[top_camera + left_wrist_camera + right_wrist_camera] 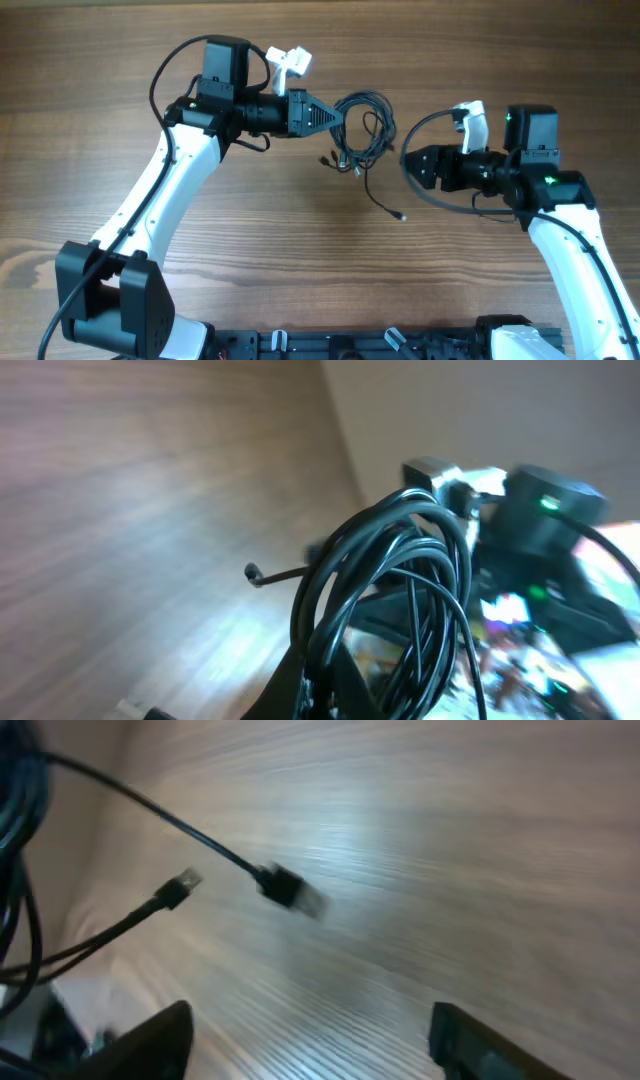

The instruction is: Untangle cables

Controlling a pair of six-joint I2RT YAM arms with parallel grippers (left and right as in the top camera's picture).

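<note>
Surface: we see a wood-grain surface (250, 230) beneath both arms.
Left arm: we see the left arm (165, 185) rise from the near edge and bend across toward the middle.
Right arm: we see the right arm (580, 240) bent at the right side, its wrist pointing left toward the bundle.
Cables: we find the cables (362, 125) as one looped bundle near the middle of the surface, between the two end effectors and at the tip of the left one. In the left wrist view the loops (390, 590) stand close before the camera, with several strands overlapping. The bundle hangs above the wood.
Left end effector: the left end effector (338, 113) is closed, gripping the cables at the bundle's left side.
Right end effector: the right end effector (315, 1050) stands open, its fingers (150, 1040) wide apart with nothing between them. From overhead it sits just right of the bundle, apart from it.
Strand: one strand (375, 190) trails from the bundle toward the near edge.
Plug: the strand ends in a small plug (401, 215) hanging above the surface.
Other plugs: in the right wrist view we see two blurred plugs (290, 888) on thin strands.
</note>
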